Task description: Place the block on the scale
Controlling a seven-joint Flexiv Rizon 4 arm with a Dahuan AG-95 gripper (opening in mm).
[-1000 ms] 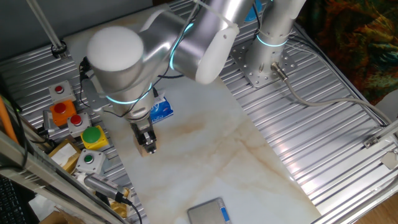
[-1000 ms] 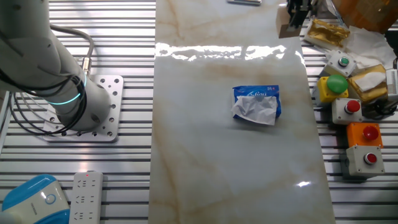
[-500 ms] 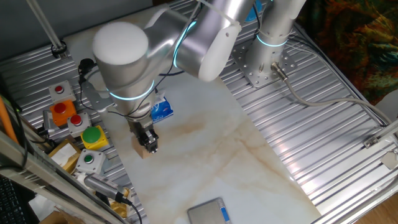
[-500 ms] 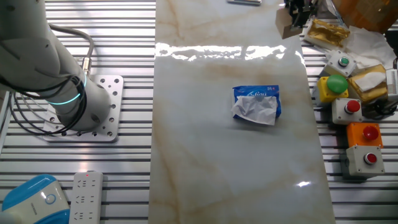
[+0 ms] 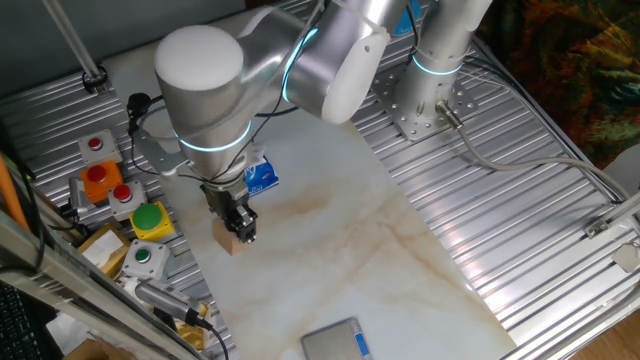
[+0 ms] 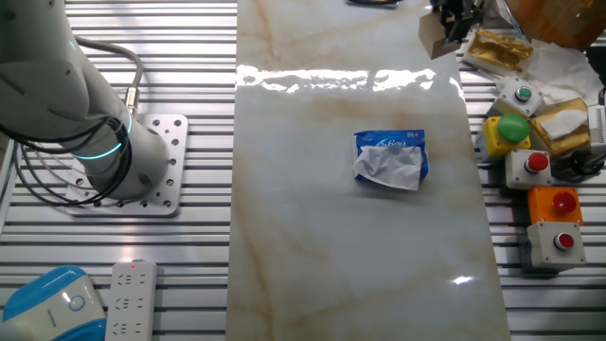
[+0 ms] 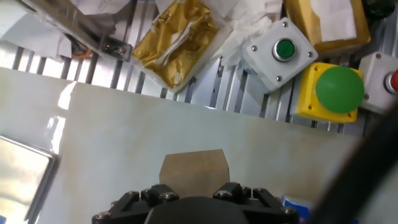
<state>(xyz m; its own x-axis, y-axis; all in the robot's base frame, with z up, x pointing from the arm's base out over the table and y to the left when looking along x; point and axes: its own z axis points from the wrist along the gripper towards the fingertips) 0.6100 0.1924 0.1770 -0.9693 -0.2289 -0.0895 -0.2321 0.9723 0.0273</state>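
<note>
Block (image 5: 232, 243) sits in the tool (image 5: 238, 228), tan and plain, near the counter's (image 5: 340, 240) edge on the side of the button boxes; the black fingers are closed on it (its lower end shows below them in one fixed view, and whether it touches the counter I cannot tell); in the other fixed view the block (image 6: 435, 34) appears at the top edge of the picture with the tool (image 6: 454, 14) mostly cut off above it; in the hand view the block (image 7: 193, 167) sticks out straight ahead of the tool's (image 7: 194, 196) black body, over the pale marbled counter (image 7: 124, 137).

Relative to the block: the scale (image 5: 336, 341) lies well apart, at the counter's near edge in one fixed view, a grey slab with a blue strip on one side; the tissue pack (image 5: 258, 176) lies near, on the arm's side, partly hidden by the arm there and plain in the other fixed view (image 6: 390, 158); the green button (image 7: 339, 88) on its yellow box is just beyond the counter's edge, off the marble on the slatted metal; a gold foil packet (image 7: 177, 41) lies on the same slatted side, beside a smaller green button on a grey box (image 7: 283, 53).
</note>
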